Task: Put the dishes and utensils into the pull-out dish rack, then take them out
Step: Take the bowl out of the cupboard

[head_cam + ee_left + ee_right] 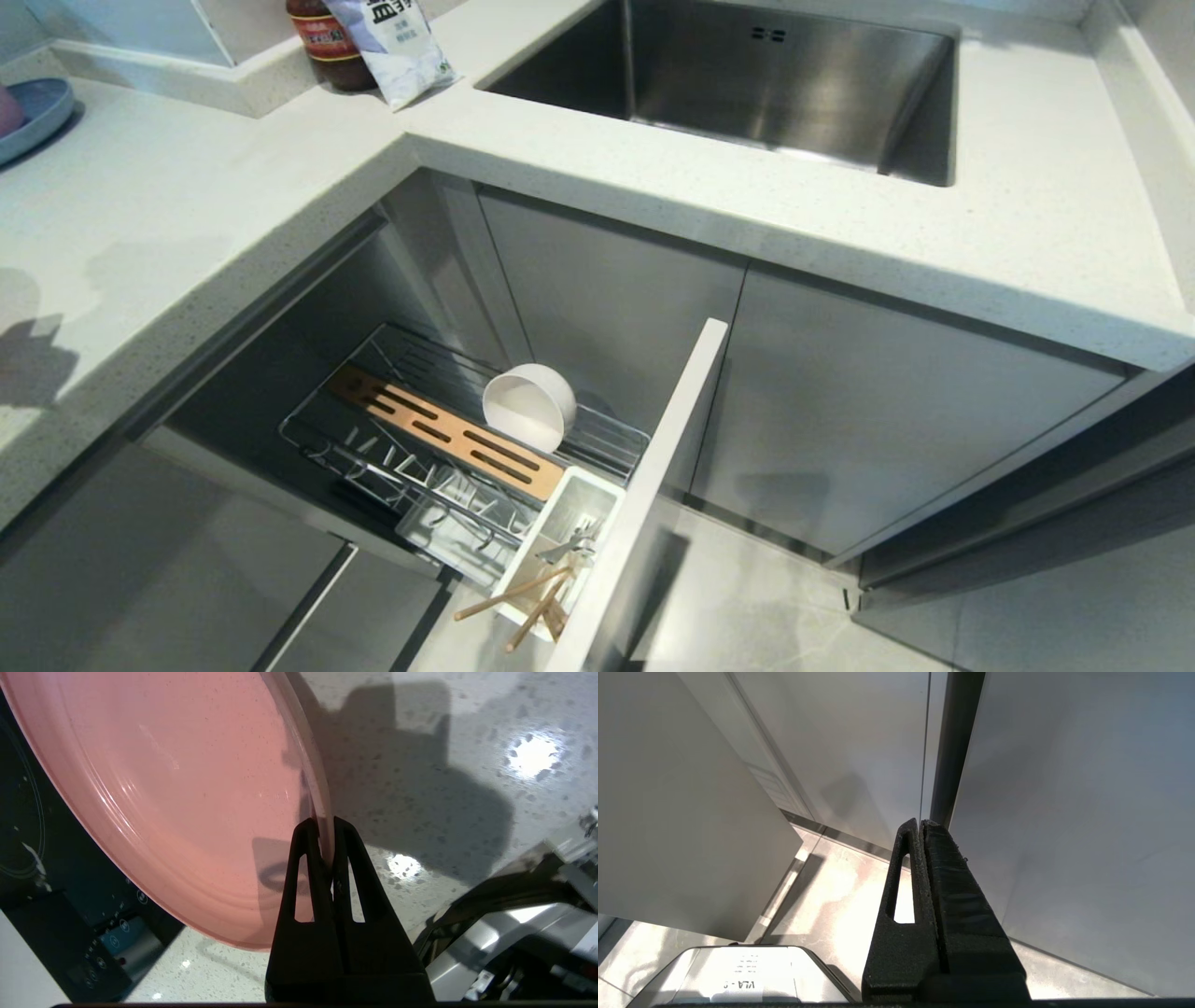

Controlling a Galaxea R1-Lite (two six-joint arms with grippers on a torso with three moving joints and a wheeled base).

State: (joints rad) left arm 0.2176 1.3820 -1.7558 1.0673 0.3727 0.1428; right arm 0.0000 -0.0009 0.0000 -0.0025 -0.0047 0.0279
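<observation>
The pink plate [177, 798] runs off the left wrist view's edge; cutlery [571, 544] indistinct in the box.

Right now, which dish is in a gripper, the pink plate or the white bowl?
The pink plate: the left gripper pinches its rim above the counter. The white bowl sits in the rack.

You're looking at an L-shaped white speckled countertop [840, 187] with a stainless steel sink [747, 84] sunk into it. Below sit flat grey cabinet doors [887, 420] over a pale glossy tiled floor [747, 607]. A dark jar [322, 42] and a white packet [397, 47] stand in the corner; a black cooktop [56, 896] adjoins the counter.
</observation>
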